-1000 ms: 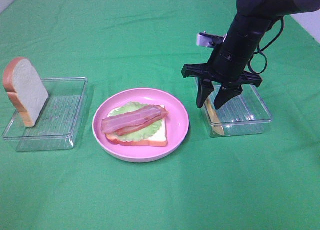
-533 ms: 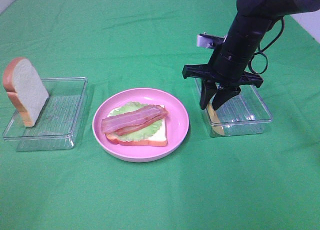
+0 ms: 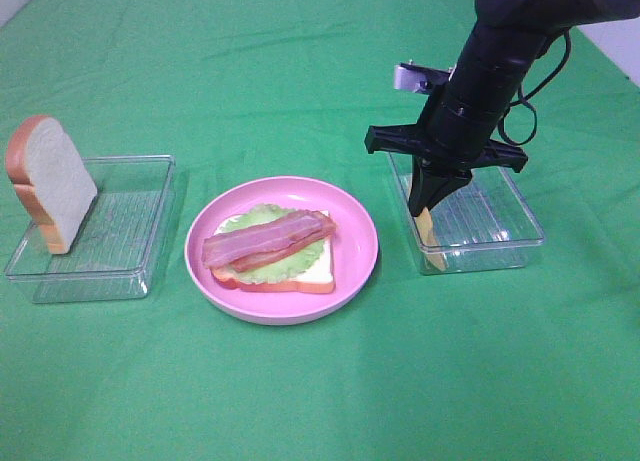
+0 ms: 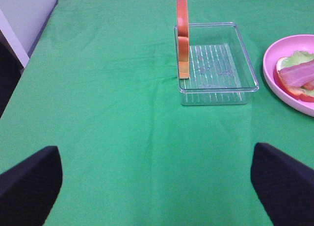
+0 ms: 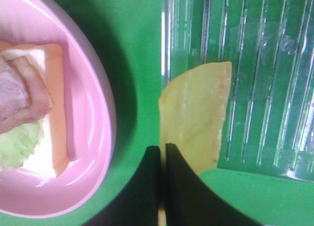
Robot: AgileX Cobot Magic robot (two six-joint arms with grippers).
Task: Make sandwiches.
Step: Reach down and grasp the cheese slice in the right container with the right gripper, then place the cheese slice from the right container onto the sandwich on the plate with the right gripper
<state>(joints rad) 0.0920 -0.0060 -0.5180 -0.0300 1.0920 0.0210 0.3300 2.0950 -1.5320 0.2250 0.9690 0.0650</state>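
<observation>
Green cloth [image 3: 300, 401] covers the whole table, and at its middle the half-built sandwich [image 3: 270, 256] lies on the pink plate [image 3: 355, 251]. It has a bread slice [image 3: 300, 278] at the bottom, a lettuce leaf [image 3: 250, 221] over it and bacon strips [image 3: 265, 239] on top, with no cheese or lid yet. The cheese square [image 3: 426, 229] stands on edge inside the clear tray [image 3: 500, 231] to the right of the plate, leaning at the wall nearest it. A second ago the right gripper [image 3: 428, 206] hung over that cheese with its jaws spread to either side. Now they are pressed together on its upper edge, and the wrist view shows the yellow sheet running in between the dark fingers [image 5: 179, 187]. The cheese looks pinched and ready to be lifted across to the bacon, though a sheet this thin could slip or fold. Apart from the cheese, that tray holds nothing. The other clear tray [image 3: 120, 231], left of the plate, holds only the second bread slice [image 3: 50, 181], upright against its far-left side, for the lid. The left gripper [image 4: 157, 187] hovers well back from that tray, jaws spread wide and empty.
</observation>
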